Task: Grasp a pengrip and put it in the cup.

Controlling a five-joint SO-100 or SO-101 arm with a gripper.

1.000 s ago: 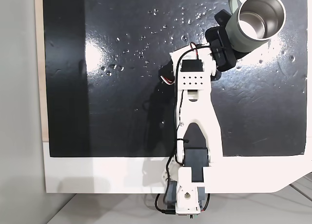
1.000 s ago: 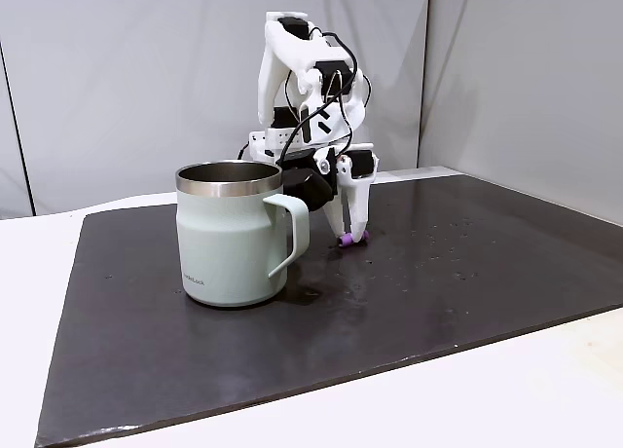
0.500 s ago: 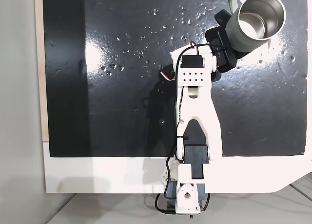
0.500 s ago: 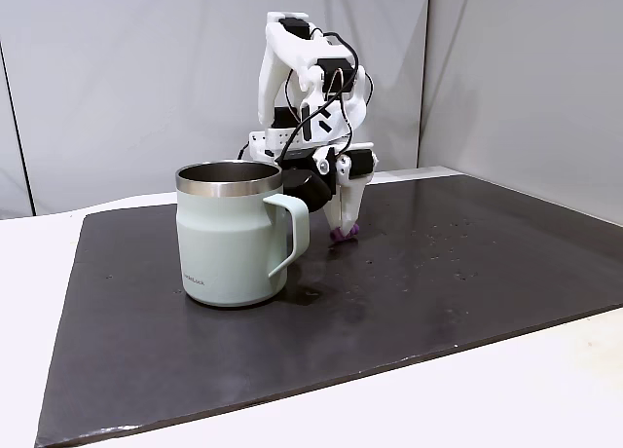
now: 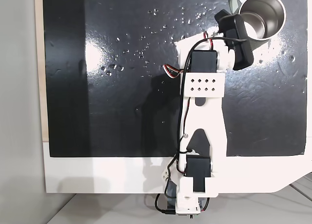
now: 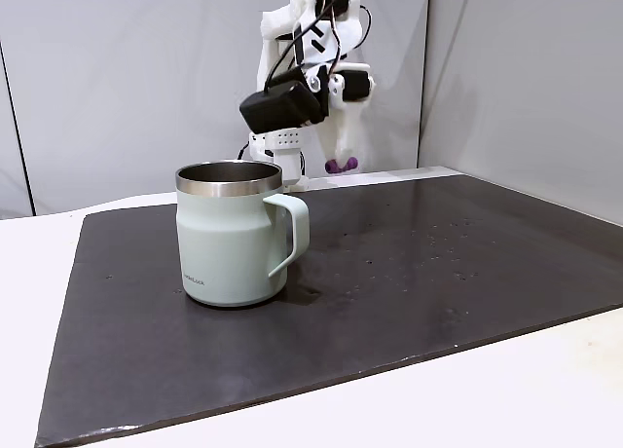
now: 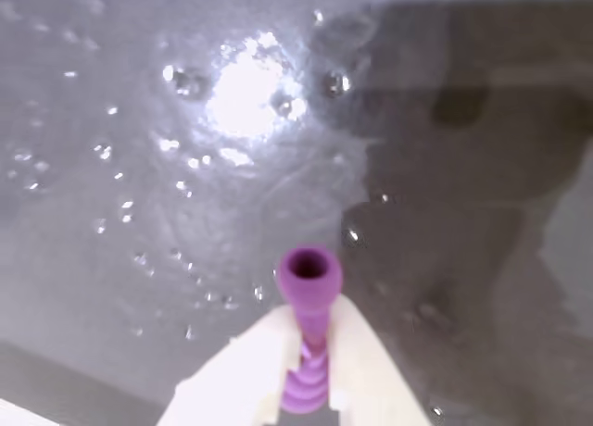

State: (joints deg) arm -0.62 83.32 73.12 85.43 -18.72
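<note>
Pengrip (image 7: pixel 306 338) up in the air, pinched between the two white fingers (image 7: pixel 366 370) of the tool (image 7: pixel 306 352), hollow end poking out past the fingertips toward the wet dark mat (image 7: pixel 139 167) below! In a fixed view from the side, the tool (image 6: pixel 340 156) hangs well above the tabletop (image 6: pixel 584 370) with the little purple pengrip (image 6: pixel 340 165) showing at its tip, off at about 2 o'clock from the cup (image 6: pixel 234 234) and higher than its steel rim. The cup stands upright on the mat (image 6: pixel 438 273), handle facing the camera's right side. From a fixed view looking down, the white arm (image 5: pixel 204 112) reaches up the frame, its black motor block just beside the cup (image 5: pixel 261 17) at roughly 8 o'clock of it, the cup sitting in the far upper right corner of the mat (image 5: pixel 122 87).
</note>
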